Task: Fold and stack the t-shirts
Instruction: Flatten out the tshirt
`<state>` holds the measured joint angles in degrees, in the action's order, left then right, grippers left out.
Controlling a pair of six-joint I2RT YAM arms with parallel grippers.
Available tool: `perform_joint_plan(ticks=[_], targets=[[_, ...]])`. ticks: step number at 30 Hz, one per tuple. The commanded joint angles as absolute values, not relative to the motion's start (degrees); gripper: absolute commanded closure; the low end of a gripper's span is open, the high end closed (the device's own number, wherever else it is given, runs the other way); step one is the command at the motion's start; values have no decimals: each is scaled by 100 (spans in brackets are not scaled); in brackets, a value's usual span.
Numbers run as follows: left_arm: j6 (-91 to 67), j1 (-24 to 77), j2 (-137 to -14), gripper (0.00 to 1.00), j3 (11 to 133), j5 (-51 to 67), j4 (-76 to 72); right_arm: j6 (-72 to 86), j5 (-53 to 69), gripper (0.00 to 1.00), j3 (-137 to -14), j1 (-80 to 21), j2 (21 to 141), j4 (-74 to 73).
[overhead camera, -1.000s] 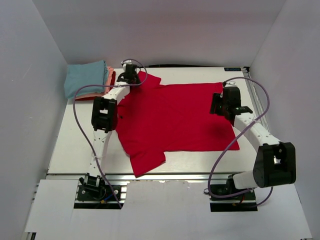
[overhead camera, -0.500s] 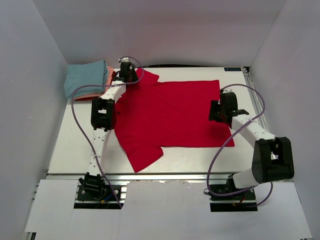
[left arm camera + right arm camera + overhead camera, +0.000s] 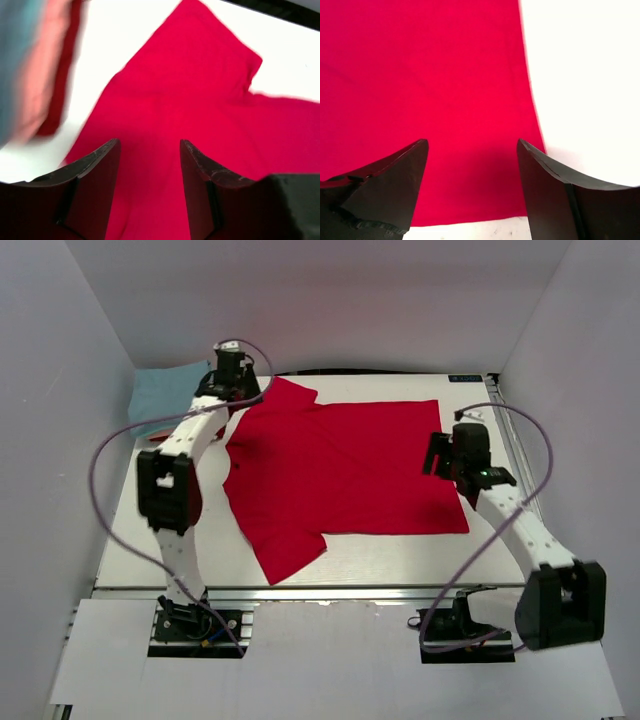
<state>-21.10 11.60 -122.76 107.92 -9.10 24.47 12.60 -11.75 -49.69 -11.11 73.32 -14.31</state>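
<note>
Matt red cloth t-shirt (image 3: 340,470) lies smooth on the bench (image 3: 400,558), a white, faintly sheened surface; folded shirts (image 3: 160,398) look equally soft and dull. Left pincer (image 3: 149,147) fingers (image 3: 95,185) are scuffed black plastic.

White walls (image 3: 70,440) close in three sides. The folded stack (image 3: 165,400) fills the far-left corner, apparently close by the left fingers (image 3: 95,195); bare surface (image 3: 400,555) borders the flat red shirt (image 3: 345,475).
</note>
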Motion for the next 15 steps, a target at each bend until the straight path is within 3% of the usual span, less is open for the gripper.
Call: perform_joint_plan(ticks=[1,4,9,13,15], targets=[[-2223,1143,-10404,38,9540,-1626,3023,1546,-1670,22,-5036,-1116,6619,-1836],[-2811,1160,-9156,38,7915,-1337,3331,1810,-1670,25,-4992,-1099,6425,-2564],[-3796,1695,-7429,37,5218,-1186,3305,2162,-1855,21,-4344,-1011,6135,-3014],[-4428,2486,-6637,34,4247,-1380,3366,2390,-1758,19,-3912,-748,5863,-3103],[-4894,2960,-6294,29,3991,-1467,3523,2408,-1653,19,-3815,-493,5801,-3103]])
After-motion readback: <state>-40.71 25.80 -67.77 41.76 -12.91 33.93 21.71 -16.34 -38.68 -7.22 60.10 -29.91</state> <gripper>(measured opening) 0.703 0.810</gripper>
